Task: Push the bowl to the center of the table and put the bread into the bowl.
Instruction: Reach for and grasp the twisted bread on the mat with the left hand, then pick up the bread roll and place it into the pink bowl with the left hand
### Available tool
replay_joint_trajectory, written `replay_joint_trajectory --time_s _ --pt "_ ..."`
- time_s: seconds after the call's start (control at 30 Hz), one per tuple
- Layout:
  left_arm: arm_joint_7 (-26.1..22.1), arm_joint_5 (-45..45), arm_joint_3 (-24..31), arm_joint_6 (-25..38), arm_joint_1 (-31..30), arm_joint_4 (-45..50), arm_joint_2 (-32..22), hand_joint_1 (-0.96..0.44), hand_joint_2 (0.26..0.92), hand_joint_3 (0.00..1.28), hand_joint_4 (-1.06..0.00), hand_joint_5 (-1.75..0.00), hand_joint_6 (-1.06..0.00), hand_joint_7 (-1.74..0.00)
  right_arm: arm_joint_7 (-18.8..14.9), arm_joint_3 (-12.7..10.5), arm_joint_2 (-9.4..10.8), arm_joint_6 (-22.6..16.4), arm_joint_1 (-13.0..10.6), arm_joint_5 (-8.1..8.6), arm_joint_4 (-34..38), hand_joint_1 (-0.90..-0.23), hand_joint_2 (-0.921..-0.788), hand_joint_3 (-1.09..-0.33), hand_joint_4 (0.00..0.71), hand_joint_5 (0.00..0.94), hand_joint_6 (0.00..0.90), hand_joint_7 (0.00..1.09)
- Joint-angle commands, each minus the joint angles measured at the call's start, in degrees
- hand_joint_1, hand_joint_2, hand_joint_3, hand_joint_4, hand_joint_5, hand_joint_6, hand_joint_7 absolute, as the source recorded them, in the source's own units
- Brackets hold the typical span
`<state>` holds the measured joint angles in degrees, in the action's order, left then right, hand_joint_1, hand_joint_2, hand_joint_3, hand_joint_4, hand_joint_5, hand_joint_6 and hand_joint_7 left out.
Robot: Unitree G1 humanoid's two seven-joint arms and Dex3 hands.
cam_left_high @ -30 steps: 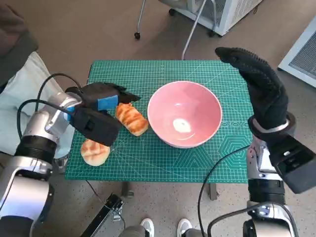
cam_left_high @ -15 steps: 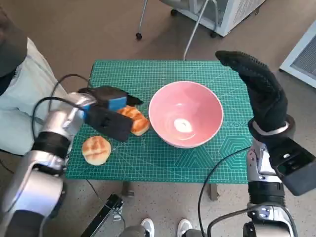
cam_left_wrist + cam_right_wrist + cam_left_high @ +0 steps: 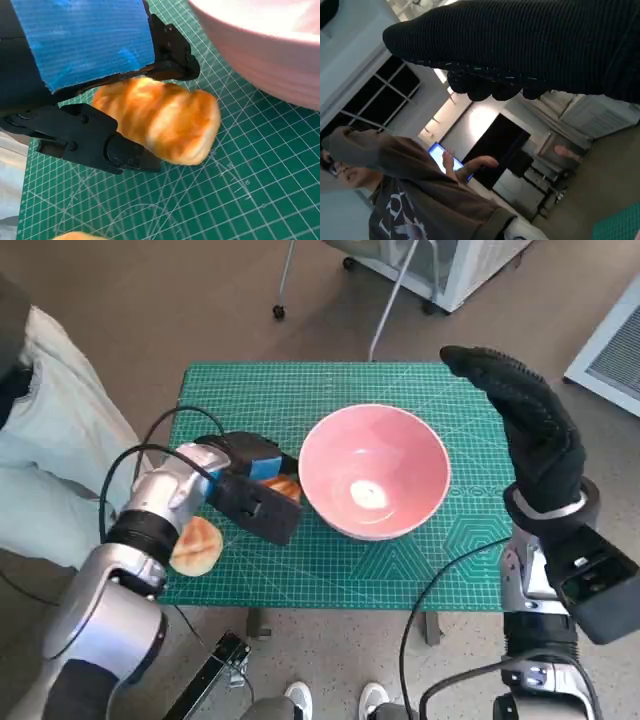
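bread (image 3: 165, 122) in left hand (image 3: 255, 475) fingers, just beside bowl (image 3: 373, 472) rim

You have one pink bowl (image 3: 373, 470) on one green cutting mat (image 3: 330, 385). Count two pieces of bread: one long striped roll (image 3: 160, 117) between the left hand's fingers (image 3: 100, 145), and one round bun (image 3: 195, 545) near the mat's edge. Two robot hands: one left hand (image 3: 255, 480), blue-taped, and one right hand (image 3: 525, 425), gloved. One person (image 3: 395, 200) shows in the right wrist view. One pair of shoes (image 3: 335, 700) shows below the table.
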<state>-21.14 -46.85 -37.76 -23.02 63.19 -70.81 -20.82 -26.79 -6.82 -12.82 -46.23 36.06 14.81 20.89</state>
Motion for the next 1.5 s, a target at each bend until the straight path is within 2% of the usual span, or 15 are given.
replay_joint_trajectory --time_s 0.03,0.07,0.1,0.17,0.2,0.27,0.4,0.6,0.83,0.97,1.07,1.13,1.2,1.33,1.5 --pt "1.21 -1.81 -2.06 0.22 0.35 -1.74 0.67 -0.09 0.901 0.03 -0.62 -0.1 -0.66 -0.26 1.01 0.0 -0.51 1.23 -2.11 -1.38 -1.31 -0.651 -0.921 -0.752 0.2 0.056 -0.001 0.66" --pt "1.34 -1.9 -2.26 0.14 0.28 -1.92 0.64 -0.06 0.908 0.08 -0.61 -0.54 -0.59 -0.62 1.18 0.0 -0.56 1.37 -2.24 -1.47 -1.58 -0.649 -0.921 -0.753 0.199 0.057 -0.001 0.66" --pt "1.4 -1.85 -2.36 -0.02 0.17 -2.11 0.51 -0.04 0.913 0.13 -0.59 -0.83 -0.54 -0.86 1.34 -0.03 -0.64 1.51 -2.42 -1.58 -1.89 -0.647 -0.921 -0.754 0.199 0.057 -0.001 0.66" --pt "1.4 -1.59 -2.44 -0.38 0.01 -2.41 0.15 -0.02 0.917 0.15 -0.59 -1.1 -0.53 -1.01 1.64 -0.08 -0.74 1.8 -2.71 -1.77 -2.4 -0.643 -0.921 -0.756 0.198 0.058 -0.001 0.66" --pt "1.36 -1.45 -2.44 -0.54 -0.05 -2.53 -0.04 -0.01 0.918 0.15 -0.6 -1.21 -0.54 -1.03 1.76 -0.1 -0.78 1.93 -2.82 -1.84 -2.6 -0.641 -0.921 -0.757 0.197 0.058 -0.001 0.66" --pt "1.28 -1.07 -2.29 -0.78 -0.08 -2.7 -0.55 -0.01 0.92 0.14 -0.59 -1.32 -0.57 -1.04 1.99 -0.15 -0.87 2.2 -3.03 -1.94 -2.96 -0.638 -0.921 -0.758 0.196 0.058 -0.001 0.66" --pt "1.25 -0.51 -1.77 -1.12 0.77 -2.91 -2.02 0.0 0.914 0.16 -0.55 -1.46 -0.63 -0.99 2.43 -0.13 -0.88 2.64 -3.28 -2.1 -3.37 -0.636 -0.921 -0.761 0.193 0.059 -0.001 0.66" --pt "0.71 1.51 0.71 -0.8 4.11 -2.19 -5.47 0.0 0.918 0.17 -0.48 -1.56 -0.67 -0.94 2.74 0.09 -0.61 3.14 -3.21 -1.96 -3.46 -0.635 -0.921 -0.762 0.19 0.061 -0.001 0.65" --pt "2.65 4.39 5.65 0.16 8.4 -0.1 -9.71 0.0 0.92 0.16 -0.48 -1.55 -0.67 -0.96 2.38 0.23 -0.51 3.05 -2.6 -1.64 -2.54 -0.636 -0.921 -0.758 0.189 0.064 -0.001 0.65" --pt "5.36 5.64 8.56 1.46 10.79 2.65 -11.7 0.0 0.917 0.15 -0.52 -1.46 -0.64 -1.03 2.14 0.23 -0.65 3.09 -2.25 -1.44 -2.06 -0.639 -0.921 -0.755 0.189 0.066 -0.001 0.65" --pt "7.34 6.67 10.7 2.87 11.58 6.22 -12.48 0.0 0.92 0.16 -0.56 -1.33 -0.57 -1.2 1.9 0.16 -0.83 3.02 -1.96 -1.22 -1.59 -0.641 -0.921 -0.753 0.187 0.067 -0.001 0.65" --pt "9.48 8.52 13.75 3.91 10.29 13.15 -12.72 0.0 0.92 0.22 -0.5 -1.35 -0.48 -1.34 1.89 0.17 -0.83 3.06 -1.61 -1.24 -1.26 -0.643 -0.921 -0.753 0.186 0.067 -0.001 0.65" --pt "11.24 9.76 15.9 4.75 8.13 20.42 -12.52 0.0 0.92 0.17 -0.57 -1.26 -0.52 -1.31 1.81 0.16 -0.84 3.03 -1.3 -1.17 -0.91 -0.646 -0.921 -0.754 0.186 0.068 -0.001 0.65" --pt "13.67 10.97 17.47 3.16 5.02 29.86 -11.04 0.0 0.92 0.13 -0.62 -1.22 -0.54 -1.27 1.4 0.17 -0.89 3.01 -0.78 -0.82 -0.23 -0.652 -0.921 -0.754 0.186 0.07 -0.001 0.65" --pt "11.47 12.75 16.8 0.14 3.57 34.72 -8.9 0.0 0.92 0.11 -0.66 -1.23 -0.56 -1.2 0.87 0.26 -0.77 2.91 -0.36 -0.31 0.26 -0.663 -0.921 -0.753 0.185 0.073 -0.001 0.65"
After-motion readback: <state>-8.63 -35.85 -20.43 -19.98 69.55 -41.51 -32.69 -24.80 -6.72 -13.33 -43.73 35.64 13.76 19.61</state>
